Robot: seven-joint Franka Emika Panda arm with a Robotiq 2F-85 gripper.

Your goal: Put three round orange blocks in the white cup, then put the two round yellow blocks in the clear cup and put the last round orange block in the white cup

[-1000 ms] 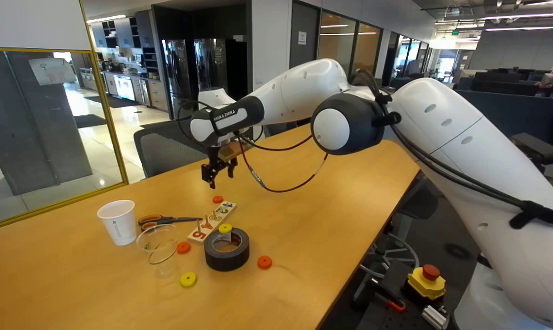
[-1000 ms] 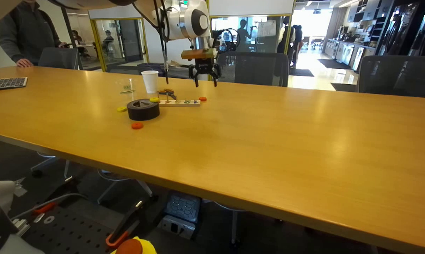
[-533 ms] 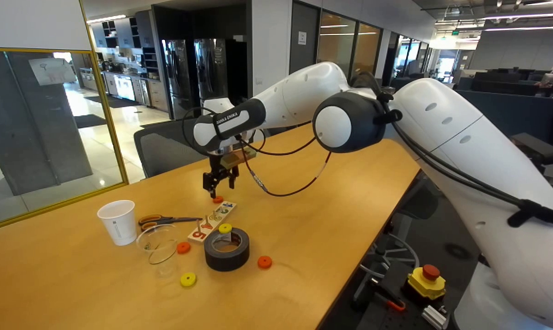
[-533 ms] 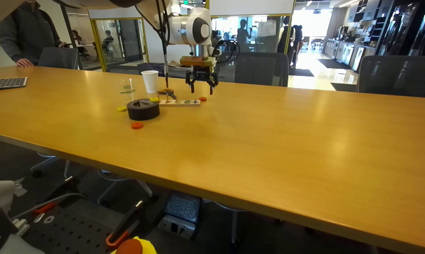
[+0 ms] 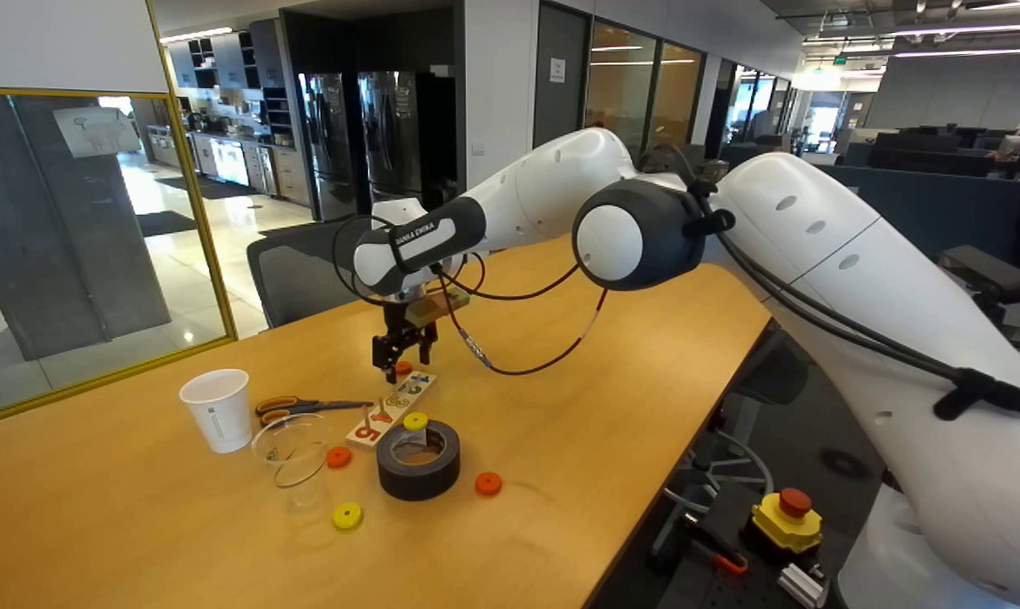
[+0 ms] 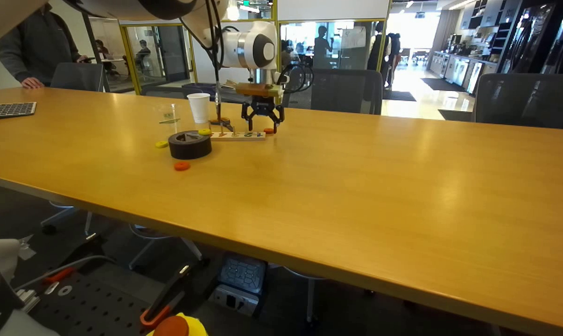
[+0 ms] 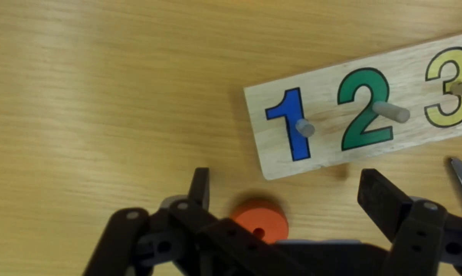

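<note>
Gold-framed glass (image 5: 87,245) stands at the far left of an exterior view, a pale sheet (image 5: 95,132) in it too faint for me to read. On the wooden table (image 5: 578,397) the white cup (image 5: 216,412) comes first; its small dark print is beyond me, and its bottom is hidden, so I can't tell whether anything is inside. Next come scissors (image 5: 311,405), then the clear cup (image 5: 294,457). Just beside that, on the wood, lie the left orange block (image 5: 338,457) and, nearer the camera, the left yellow block (image 5: 347,516). The number board (image 5: 392,410) carries painted numerals: 1, 2 and 3 plain in the wrist view, 4 and 5 past them in an exterior view. Just beside it sits a tape roll (image 5: 419,484), the right yellow block (image 5: 415,420) seemingly propped on its rim.

What's changed over the last second: my gripper (image 5: 408,367) has come down and edged toward the board, and now hangs low at the middle orange block (image 7: 261,220), which lies just off the end marked 1. Jaws spread wide, nothing grasped; the wrist view shows that block between them, partly masked by the gripper itself. I judge I'm lining up a pick for the white cup, with the short peg (image 7: 305,128) near enough to snag me if I drift. The right orange block (image 5: 488,484) lies well apart. Higher up, the label (image 5: 414,233) on the arm (image 5: 662,224) ends "ANKA EMIKA", opening letters unclear.
</note>
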